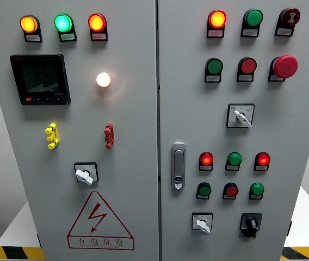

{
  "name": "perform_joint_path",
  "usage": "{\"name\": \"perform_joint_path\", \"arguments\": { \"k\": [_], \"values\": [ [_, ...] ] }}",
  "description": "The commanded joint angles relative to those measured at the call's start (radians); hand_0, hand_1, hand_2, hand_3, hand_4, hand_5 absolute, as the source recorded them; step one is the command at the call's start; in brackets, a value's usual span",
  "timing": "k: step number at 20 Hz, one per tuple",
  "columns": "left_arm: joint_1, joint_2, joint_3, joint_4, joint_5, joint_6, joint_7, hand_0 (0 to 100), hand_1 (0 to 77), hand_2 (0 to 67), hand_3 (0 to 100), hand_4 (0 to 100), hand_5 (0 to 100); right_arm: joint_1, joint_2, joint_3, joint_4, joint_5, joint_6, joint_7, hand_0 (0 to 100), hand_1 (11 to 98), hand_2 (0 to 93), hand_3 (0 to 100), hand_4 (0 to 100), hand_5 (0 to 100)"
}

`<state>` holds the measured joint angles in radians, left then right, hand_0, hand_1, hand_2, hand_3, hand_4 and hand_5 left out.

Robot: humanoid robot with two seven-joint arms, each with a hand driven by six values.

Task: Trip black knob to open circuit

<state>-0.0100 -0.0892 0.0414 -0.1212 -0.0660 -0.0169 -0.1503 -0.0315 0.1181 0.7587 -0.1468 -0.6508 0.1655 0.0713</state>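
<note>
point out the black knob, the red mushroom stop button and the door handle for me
black knob (251, 222), head view, on the knob's raised grip at its middle
red mushroom stop button (285, 66), head view, on the middle of its red cap
door handle (178, 166), head view, on the middle of the silver lever

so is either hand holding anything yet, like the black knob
Nothing is held. Neither robot hand is in the head view, and the black knob at the lower right of the control panel stands untouched.

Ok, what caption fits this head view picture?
Grey control cabinet with glowing lamps; black knob at lower right, untouched.
</note>
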Motion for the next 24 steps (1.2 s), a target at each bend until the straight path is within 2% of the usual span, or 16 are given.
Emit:
{"name": "perform_joint_path", "arguments": {
  "k": [1, 2, 3, 5, 6, 7, 9, 12, 14, 16, 19, 21, 24],
  "values": [
    [0.001, 0.000, 0.000, 0.000, 0.000, 0.000, 0.000, 0, 2.9, 12.9, 21, 7, 2, 0.001, -0.0015, 0.019, 0.009, -0.003, 0.003, 0.001, 76, 38.1, 0.0, 14, 7, 16],
    [-0.001, -0.001, 0.000, 0.000, 0.000, 0.000, 0.000, 0, 2.9, 12.9, 21, 7, 2, 0.002, -0.0030, 0.045, 0.016, -0.007, 0.003, 0.001, 76, 38.1, 0.0, 14, 7, 16],
    [0.001, 0.000, 0.000, 0.000, 0.000, 0.000, 0.000, 0, 2.9, 12.9, 21, 7, 2, 0.004, -0.0015, 0.079, 0.026, -0.018, 0.006, -0.001, 76, 38.1, 0.0, 14, 7, 16],
    [-0.001, 0.000, 0.000, 0.000, 0.000, 0.000, 0.000, 0, 2.9, 12.9, 21, 7, 2, 0.015, -0.0061, 0.126, 0.030, -0.029, 0.032, -0.005, 76, 38.1, 0.0, 14, 7, 16],
    [-0.001, 0.000, 0.000, 0.000, 0.000, 0.000, 0.000, 0, 2.9, 12.9, 21, 7, 2, 0.015, -0.0061, 0.169, 0.032, -0.059, 0.040, -0.011, 76, 38.1, 0.0, 14, 7, 16],
    [-0.001, -0.001, 0.000, 0.000, 0.000, 0.000, 0.000, 0, 2.9, 12.9, 21, 7, 2, 0.015, 0.0015, 0.257, 0.032, -0.141, 0.045, -0.016, 76, 38.1, 0.0, 14, 7, 16],
    [0.001, 0.000, 0.000, 0.000, 0.000, 0.000, 0.000, 0, 2.9, 12.9, 21, 7, 2, 0.010, 0.0016, 0.371, 0.033, -0.332, 0.046, -0.018, 76, 38.1, 0.0, 14, 7, 16],
    [0.001, 0.000, 0.000, 0.000, 0.000, 0.000, 0.000, 0, 2.9, 12.9, 21, 7, 2, 0.012, 0.0031, 0.638, 0.064, -0.602, 0.052, -0.015, 76, 38.1, 0.0, 14, 7, 16],
    [0.001, -0.001, 0.000, 0.000, 0.000, 0.000, 0.000, 0, 2.9, 12.9, 21, 7, 2, 0.012, 0.0031, 0.814, 0.101, -0.773, 0.093, -0.015, 76, 38.4, 0.0, 15, 7, 16],
    [-0.001, 0.000, 0.000, 0.000, 0.000, 0.000, 0.000, 0, 2.9, 12.9, 21, 7, 2, 0.013, 0.0047, 0.908, 0.140, -0.880, 0.108, -0.010, 75, 38.7, 0.0, 15, 7, 16],
    [0.001, 0.000, 0.000, 0.000, 0.000, 0.000, 0.000, 0, 3.1, 12.9, 21, 7, 2, 0.015, 0.0062, 0.977, 0.228, -0.895, 0.115, -0.002, 75, 39.2, 0.0, 17, 8, 18],
    [0.001, 0.000, 0.000, 0.000, 0.000, 0.000, 0.000, 0, 3.2, 12.9, 21, 7, 2, 0.015, 0.0062, 1.016, 0.306, -0.899, 0.144, 0.021, 75, 40.5, 0.0, 19, 9, 20],
    [-0.001, 0.000, 0.000, 0.000, 0.000, 0.000, 0.000, 0, 3.1, 12.9, 21, 7, 2, 0.006, 0.0077, 1.035, 0.467, -0.911, 0.161, 0.030, 73, 42.9, 0.2, 22, 13, 28]
  ]
}}
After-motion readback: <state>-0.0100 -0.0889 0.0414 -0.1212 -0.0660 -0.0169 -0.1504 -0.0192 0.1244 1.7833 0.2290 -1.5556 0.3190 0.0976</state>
